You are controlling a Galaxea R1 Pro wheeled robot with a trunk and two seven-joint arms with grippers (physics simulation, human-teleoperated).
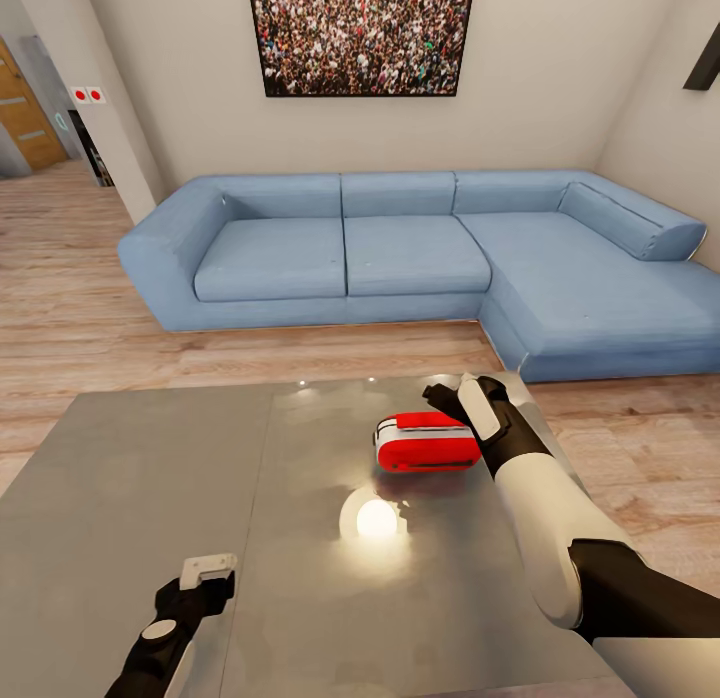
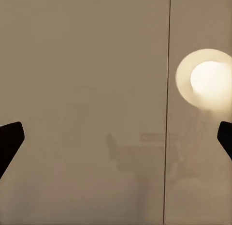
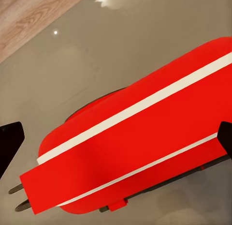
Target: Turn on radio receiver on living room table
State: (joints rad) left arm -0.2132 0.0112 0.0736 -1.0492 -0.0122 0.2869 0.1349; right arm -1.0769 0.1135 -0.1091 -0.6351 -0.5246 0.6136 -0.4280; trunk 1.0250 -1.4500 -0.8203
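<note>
My right pincer (image 1: 452, 390) hangs at the far right end of the radio receiver (image 1: 427, 442). Through its wrist camera I get only two dark fingertips (image 3: 10, 142) at the edges, spread wide, with the red body and its white stripes (image 3: 140, 138) lying between them and nothing gripped. I cannot tell whether a finger touches the case. The dial is hidden from me, and two small dark prongs poke out at one end of the box. The receiver lies on the glossy grey surface (image 1: 130, 478), right of centre, towards the far edge.

My left pincer (image 1: 205, 570) hovers over the near part of the surface, well apart from the receiver. Its tips (image 2: 9, 140) are also cut off at the frame edges, wide apart and empty. A round lamp glare (image 1: 376, 518) shines on the top between the two arms. Beyond stands the blue sofa (image 1: 420, 253) under a crowd photo (image 1: 360, 33).
</note>
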